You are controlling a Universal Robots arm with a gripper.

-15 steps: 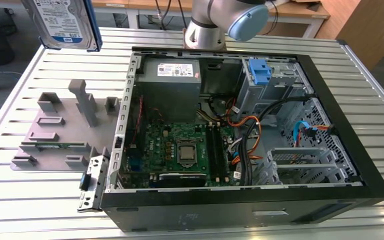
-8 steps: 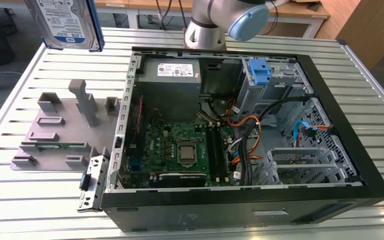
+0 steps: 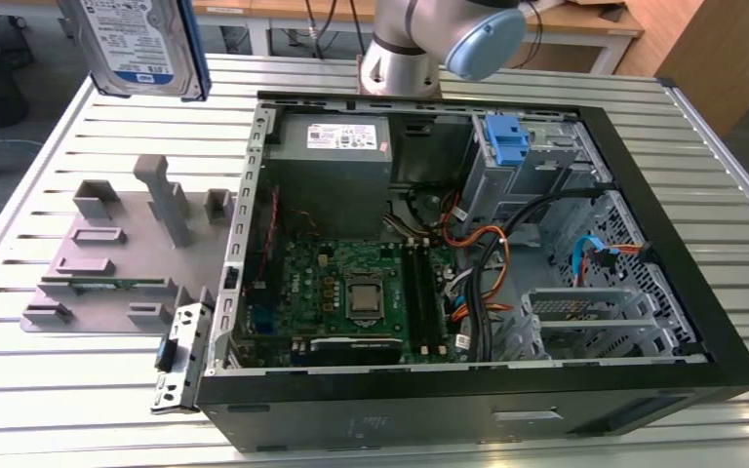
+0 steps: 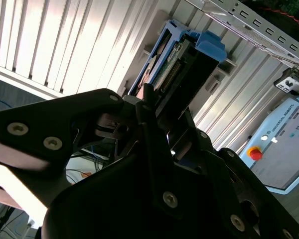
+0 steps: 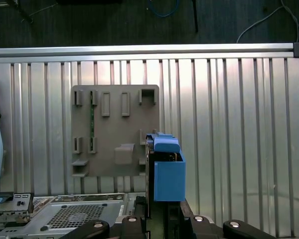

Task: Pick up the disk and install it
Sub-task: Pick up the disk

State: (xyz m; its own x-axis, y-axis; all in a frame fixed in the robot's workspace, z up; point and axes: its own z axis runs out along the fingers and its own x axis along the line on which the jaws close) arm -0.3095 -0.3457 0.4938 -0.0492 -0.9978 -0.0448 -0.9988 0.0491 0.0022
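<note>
The disk [image 3: 140, 44], a silver drive with a white-and-blue label in a blue carrier frame, hangs in the air above the table's far corner at the exterior view's left. In both wrist views it sticks out from between the black fingers of my gripper [image 4: 157, 107], which is shut on it. The first wrist view shows the disk's blue carrier [image 5: 168, 174] edge-on just beyond the gripper [image 5: 164, 214], above the slatted table and beside the grey fixture plate [image 5: 117, 129]. Its connector edge [image 4: 182, 64] faces the second wrist camera.
An open black computer case [image 3: 687, 283] lies on the slatted metal table, holding a motherboard [image 3: 355, 292], a grey power supply [image 3: 329, 161] and a drive bay with a blue bracket [image 3: 507, 141]. The grey fixture plate [image 3: 114, 253] sits left of the case. The arm's base [image 3: 408, 49] stands behind it.
</note>
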